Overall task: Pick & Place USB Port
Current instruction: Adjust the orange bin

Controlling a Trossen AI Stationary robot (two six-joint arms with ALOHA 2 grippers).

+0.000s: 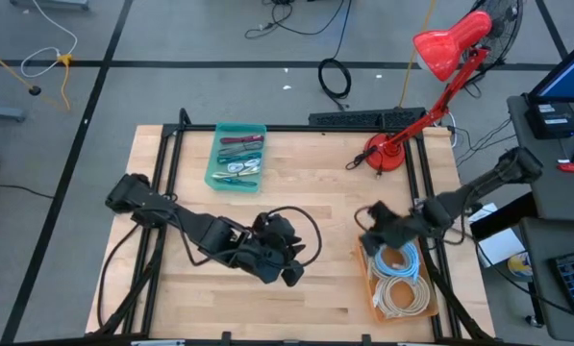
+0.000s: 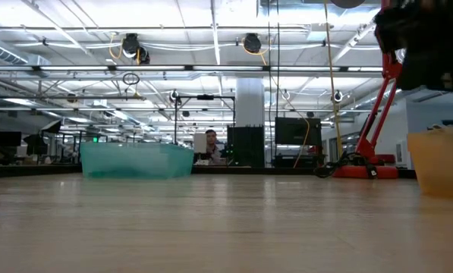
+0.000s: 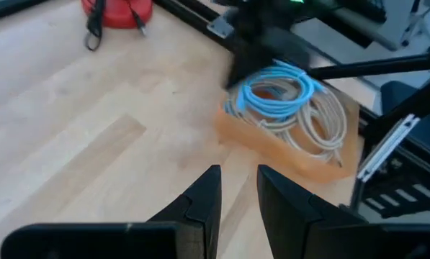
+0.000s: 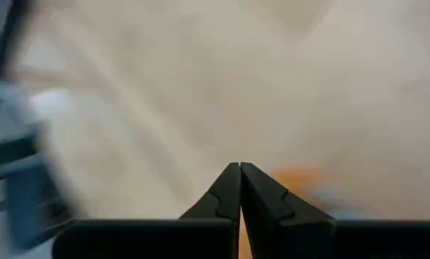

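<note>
An orange tray near the table's right near corner holds a coiled blue cable and a coiled beige cable; the left wrist view shows the same tray and blue coil. I cannot pick out a separate USB part. My right gripper hovers shut over the tray's far left corner; the low view shows it raised above the tray. In its own blurred view the fingertips meet over bare wood. My left gripper hangs over the middle of the table, pointing at the tray, its fingers a little apart and empty.
A teal tray of small tools sits at the far left, also seen in the low view. A red desk lamp stands on its base at the far right. A black frame rail runs along the table's right side.
</note>
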